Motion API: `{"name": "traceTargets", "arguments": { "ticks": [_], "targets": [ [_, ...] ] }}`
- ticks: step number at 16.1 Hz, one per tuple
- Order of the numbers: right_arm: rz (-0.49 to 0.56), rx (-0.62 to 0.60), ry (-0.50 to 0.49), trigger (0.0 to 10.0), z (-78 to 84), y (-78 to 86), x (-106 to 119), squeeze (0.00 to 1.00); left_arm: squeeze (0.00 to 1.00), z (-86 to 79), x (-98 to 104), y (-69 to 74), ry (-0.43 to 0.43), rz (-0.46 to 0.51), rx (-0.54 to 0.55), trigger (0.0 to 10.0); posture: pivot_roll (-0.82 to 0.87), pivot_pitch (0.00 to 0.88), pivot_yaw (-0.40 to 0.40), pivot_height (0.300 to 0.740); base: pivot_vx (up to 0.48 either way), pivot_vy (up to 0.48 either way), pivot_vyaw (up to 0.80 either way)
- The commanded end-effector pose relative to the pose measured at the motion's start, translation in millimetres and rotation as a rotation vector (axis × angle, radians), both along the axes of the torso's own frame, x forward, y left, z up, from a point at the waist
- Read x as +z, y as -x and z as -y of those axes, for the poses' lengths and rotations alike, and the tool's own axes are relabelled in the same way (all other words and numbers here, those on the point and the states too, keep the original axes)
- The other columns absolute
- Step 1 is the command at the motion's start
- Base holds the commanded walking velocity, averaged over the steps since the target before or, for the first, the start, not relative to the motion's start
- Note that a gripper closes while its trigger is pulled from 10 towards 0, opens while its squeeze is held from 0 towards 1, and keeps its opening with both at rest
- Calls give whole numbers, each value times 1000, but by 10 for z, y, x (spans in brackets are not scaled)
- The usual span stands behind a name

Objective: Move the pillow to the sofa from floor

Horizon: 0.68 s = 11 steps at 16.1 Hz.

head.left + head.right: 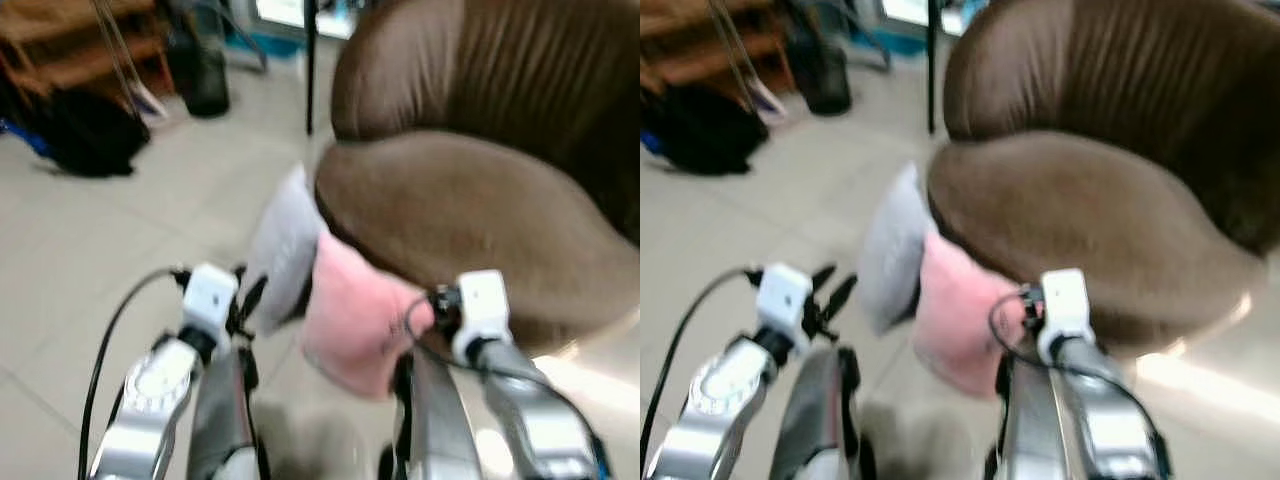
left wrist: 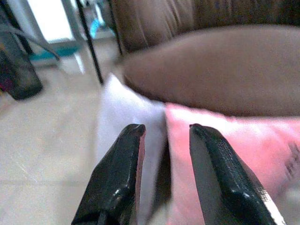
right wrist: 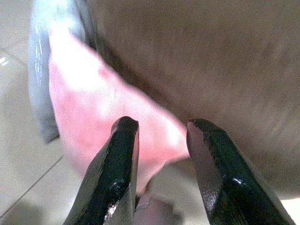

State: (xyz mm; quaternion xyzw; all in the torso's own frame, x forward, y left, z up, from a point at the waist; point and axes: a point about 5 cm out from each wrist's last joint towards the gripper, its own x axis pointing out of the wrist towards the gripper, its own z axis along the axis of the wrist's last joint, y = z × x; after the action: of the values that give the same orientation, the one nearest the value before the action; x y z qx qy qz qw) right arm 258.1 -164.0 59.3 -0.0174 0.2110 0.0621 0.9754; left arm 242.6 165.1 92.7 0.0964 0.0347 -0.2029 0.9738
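While both arms reach forward in the left eye view, the pink pillow (image 1: 355,325) stands on edge on the floor (image 1: 120,270), leaning against the front of the brown sofa (image 1: 470,215); a grey-white pillow (image 1: 282,250) leans just beside it, toward the robot's left; the left pincer (image 1: 245,300) sits in front of the grey-white pillow, and the right pincer (image 1: 425,312) sits at the pink pillow's right edge; the right arm is judged the nearer to the pink pillow; the frame is blurred.

Right eye view: same layout; the pink pillow (image 1: 960,315) lies ahead of and between the two arms, its long axis roughly vertical along the sofa front; the left pincer (image 1: 830,295) shows its fingers parted.

Left wrist view: the left pincer (image 2: 166,136) is released, its two black textured fingers apart; the seam between the grey-white pillow (image 2: 124,112) and the pink pillow (image 2: 234,136) lies straight ahead between them; the sofa (image 2: 215,70) seat bulges above, smooth and rounded.

Right wrist view: the right pincer (image 3: 161,129) is released, grasping nothing; the pink pillow (image 3: 98,112) lies directly ahead, its lower corner between the fingertips; fabric appears soft and plush; the sofa (image 3: 206,61) reads as matte, suede-like upholstery; the floor (image 3: 18,154) is glossy pale tile.
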Motion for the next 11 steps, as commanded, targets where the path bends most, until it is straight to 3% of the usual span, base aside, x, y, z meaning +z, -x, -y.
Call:
{"name": "traceTargets", "arguments": {
  "ticks": [1, 2, 4, 6, 7, 9, 11],
  "targets": [
    [16, -23, -103, 10000, -78, -72, -49, 506, 0, -31, 44, 29, 22, 31, -28, 10000, 4, 176, 13, 466, 0, 0, 0],
    [39, -51, -177, 10000, -106, -131, -39, 1000, 0, -32, 56, 47, 29, 34, -48, 10000, 11, 180, 26, 466, 0, 0, 0],
    [42, -207, -317, 10000, -82, -388, -95, 1000, 0, -25, 185, 116, 45, 62, -139, 10000, 54, 231, 47, 466, 0, 0, 0],
    [30, -245, -362, 10000, -74, -431, -127, 1000, 0, -27, 209, 142, 50, 59, -164, 10000, 71, 249, 54, 466, 0, 0, 0],
    [35, -307, -398, 10000, -17, -481, -166, 1000, 0, 7, 255, 202, 61, 50, -230, 10000, 109, 269, 75, 466, 0, 0, 0],
    [92, -418, -433, 10000, 88, -564, -158, 1000, 0, 63, 378, 319, 82, 36, -351, 10000, 135, 290, 97, 466, 0, 0, 0],
    [140, -489, -432, 10000, 209, -614, -100, 1000, 0, 68, 455, 350, 92, 33, -381, 10000, 149, 300, 107, 466, 0, 0, 0]
  ]
}}
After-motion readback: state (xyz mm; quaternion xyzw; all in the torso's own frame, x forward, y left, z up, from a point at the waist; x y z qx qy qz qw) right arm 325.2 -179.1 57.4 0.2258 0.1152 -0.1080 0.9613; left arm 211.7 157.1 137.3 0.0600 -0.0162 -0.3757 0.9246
